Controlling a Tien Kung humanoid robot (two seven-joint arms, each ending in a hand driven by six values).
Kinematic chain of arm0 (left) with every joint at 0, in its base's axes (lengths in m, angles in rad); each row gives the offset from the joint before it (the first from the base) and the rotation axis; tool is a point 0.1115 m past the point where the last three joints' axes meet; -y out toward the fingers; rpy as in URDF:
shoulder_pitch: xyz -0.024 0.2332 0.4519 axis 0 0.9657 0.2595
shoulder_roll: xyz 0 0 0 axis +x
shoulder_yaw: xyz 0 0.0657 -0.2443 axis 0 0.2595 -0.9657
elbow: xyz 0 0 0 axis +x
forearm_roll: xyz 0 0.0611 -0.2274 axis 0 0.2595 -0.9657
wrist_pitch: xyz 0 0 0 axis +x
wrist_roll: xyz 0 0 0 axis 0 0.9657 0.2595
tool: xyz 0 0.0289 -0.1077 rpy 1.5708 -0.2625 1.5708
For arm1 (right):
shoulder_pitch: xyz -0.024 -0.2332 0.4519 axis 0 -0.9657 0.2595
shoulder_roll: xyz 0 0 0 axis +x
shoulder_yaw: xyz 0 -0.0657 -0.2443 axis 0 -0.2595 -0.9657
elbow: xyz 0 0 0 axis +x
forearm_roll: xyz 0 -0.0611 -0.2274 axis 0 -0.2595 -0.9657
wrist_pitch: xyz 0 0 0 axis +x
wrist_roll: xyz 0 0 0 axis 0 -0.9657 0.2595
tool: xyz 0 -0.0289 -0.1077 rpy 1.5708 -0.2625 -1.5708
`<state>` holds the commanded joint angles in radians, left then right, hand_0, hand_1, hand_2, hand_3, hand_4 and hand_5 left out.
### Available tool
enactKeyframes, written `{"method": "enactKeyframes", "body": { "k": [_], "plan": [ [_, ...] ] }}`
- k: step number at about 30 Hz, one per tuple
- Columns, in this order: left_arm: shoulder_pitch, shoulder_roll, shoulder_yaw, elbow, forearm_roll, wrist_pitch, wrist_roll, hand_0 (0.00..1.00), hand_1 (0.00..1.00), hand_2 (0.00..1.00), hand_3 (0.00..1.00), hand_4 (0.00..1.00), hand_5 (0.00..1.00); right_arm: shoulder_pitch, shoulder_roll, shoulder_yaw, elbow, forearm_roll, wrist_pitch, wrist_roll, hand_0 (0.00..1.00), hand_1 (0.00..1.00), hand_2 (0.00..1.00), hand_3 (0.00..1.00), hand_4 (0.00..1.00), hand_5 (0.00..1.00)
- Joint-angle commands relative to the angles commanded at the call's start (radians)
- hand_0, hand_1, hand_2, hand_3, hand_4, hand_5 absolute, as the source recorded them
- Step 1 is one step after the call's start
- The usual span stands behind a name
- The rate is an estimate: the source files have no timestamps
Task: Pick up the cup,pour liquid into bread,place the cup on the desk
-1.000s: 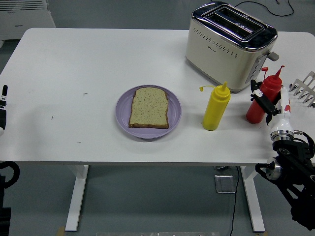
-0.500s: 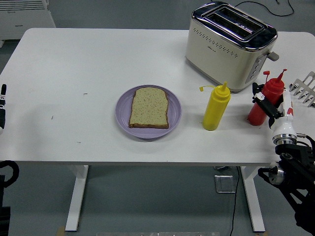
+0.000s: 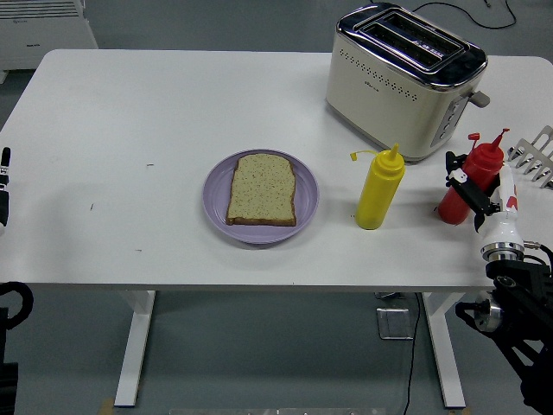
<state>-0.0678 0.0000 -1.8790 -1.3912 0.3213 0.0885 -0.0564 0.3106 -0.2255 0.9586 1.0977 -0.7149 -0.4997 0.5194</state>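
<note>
No cup shows; two squeeze bottles stand in for it. My right hand (image 3: 467, 184) is shut on a red squeeze bottle (image 3: 484, 160), which leans to the right just off the table near its right edge, cap flipped open. Left of it a yellow squeeze bottle (image 3: 378, 190) stands upright on the table. A slice of bread (image 3: 262, 188) lies flat on a purple plate (image 3: 306, 206) at the table's middle, well left of the hand. My left arm (image 3: 3, 194) rests at the left picture edge.
A cream and chrome toaster (image 3: 402, 78) stands at the back right, just behind the two bottles. A white rack (image 3: 536, 154) pokes in at the right edge beside the red bottle. The white table's (image 3: 130, 112) left half is bare.
My right hand has carried the red bottle slightly to the right and farther from the yellow bottle. The left arm, bread and yellow bottle have not moved.
</note>
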Motion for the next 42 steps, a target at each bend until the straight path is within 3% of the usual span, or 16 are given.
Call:
{"method": "enactKeyframes", "body": {
  "k": [6,7,12,13,18,19,24,25,30,31,42],
  "plan": [
    [-0.001,0.0,-0.001,0.0,0.0,0.0,0.0,0.789,0.744,0.735,0.683,0.573,0.998,-0.008,-0.001,-0.001,0.007,-0.01,0.002,-0.002,0.317,0.316,0.375,0.361,0.725,0.234],
    [-0.001,0.0,-0.001,0.0,0.0,0.0,0.0,0.789,0.744,0.734,0.683,0.574,0.998,-0.01,-0.002,-0.002,0.008,-0.012,0.001,-0.001,0.399,0.394,0.42,0.399,0.728,0.231],
    [-0.001,0.0,-0.002,0.0,0.0,0.0,0.0,0.789,0.744,0.734,0.683,0.574,0.998,-0.024,-0.003,-0.003,0.014,-0.013,-0.002,0.003,0.399,0.394,0.42,0.399,0.728,0.231],
    [-0.001,0.0,-0.001,0.0,0.0,0.0,0.0,0.789,0.743,0.733,0.683,0.574,0.998,-0.026,-0.003,-0.003,0.015,-0.014,-0.002,0.003,0.569,0.534,0.525,0.495,0.735,0.232],
    [-0.001,0.0,-0.001,0.0,0.0,0.0,0.0,0.789,0.743,0.733,0.683,0.574,0.998,-0.038,-0.006,-0.004,0.022,-0.018,-0.001,0.002,0.569,0.534,0.525,0.495,0.735,0.232],
    [-0.001,0.0,-0.001,0.0,0.0,0.0,0.0,0.789,0.744,0.733,0.682,0.574,0.998,-0.041,-0.007,-0.002,0.025,-0.024,0.0,0.002,0.68,0.63,0.625,0.687,0.751,0.239],
    [0.0,0.0,-0.002,0.0,0.0,0.0,0.0,0.789,0.744,0.733,0.682,0.574,0.998,-0.047,-0.011,0.005,0.028,-0.041,0.01,0.0,0.68,0.63,0.625,0.687,0.751,0.239],
    [-0.001,0.0,-0.001,0.0,0.0,0.0,0.0,0.787,0.743,0.733,0.682,0.572,0.998,-0.048,-0.012,0.007,0.026,-0.044,0.011,-0.001,0.84,0.769,0.829,0.936,0.78,0.245],
    [-0.001,0.0,-0.001,0.0,0.0,0.0,0.0,0.787,0.743,0.733,0.682,0.572,0.998,-0.054,-0.012,0.016,0.023,-0.054,0.018,-0.006,0.84,0.769,0.829,0.936,0.78,0.245],
    [-0.001,0.0,-0.001,0.0,0.0,0.0,0.0,0.786,0.741,0.733,0.683,0.574,0.998,-0.057,-0.013,0.018,0.025,-0.06,0.024,-0.007,0.909,0.836,0.935,0.998,0.806,0.258],
    [0.001,0.0,0.004,0.0,0.001,0.0,-0.001,0.785,0.742,0.732,0.683,0.572,0.998,-0.099,-0.024,0.068,0.069,-0.118,0.075,-0.004,0.95,0.892,0.976,0.998,0.848,0.274]
  ]
}}
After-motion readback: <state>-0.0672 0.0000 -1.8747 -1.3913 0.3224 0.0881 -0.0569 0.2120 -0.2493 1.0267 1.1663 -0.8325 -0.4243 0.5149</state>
